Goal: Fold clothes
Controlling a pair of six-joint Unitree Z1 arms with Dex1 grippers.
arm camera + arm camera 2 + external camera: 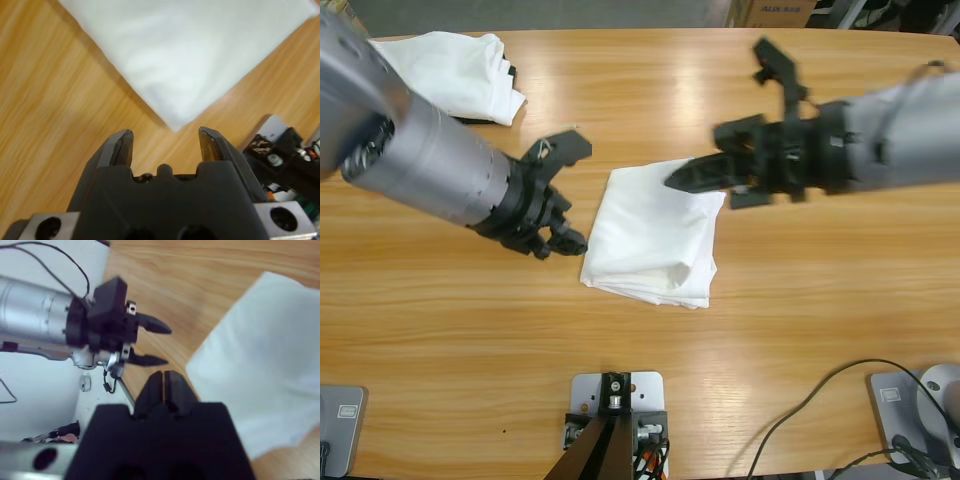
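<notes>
- Currently, high view: the white T-shirt (655, 235) lies at the table's (800, 330) middle as a compact folded rectangle, with no sleeve or hem spread out. Judged from this, the folding is largely done; at most a final tidy or a move to the stack remains.
- High view: the left gripper (563, 195) hangs just beside the shirt's left edge, apart from it, jaws spread and holding nothing. The right gripper (682, 178) sits over the shirt's upper right corner; contact with the cloth cannot be confirmed.
- High view: a second white garment (455, 70) lies on something dark at the table's far left corner, well apart from both grippers.
- Left wrist view: the left gripper (166, 142) shows both jaws parted with bare wood between them. The T-shirt's (190, 50) corner points toward the gap, near but not touching.
- Right wrist view: the right gripper (163, 385) has its jaws pressed together with no cloth seen between them. The T-shirt (270, 370) lies to one side of the jaws, and the left gripper (152, 342) appears beyond, spread.
</notes>
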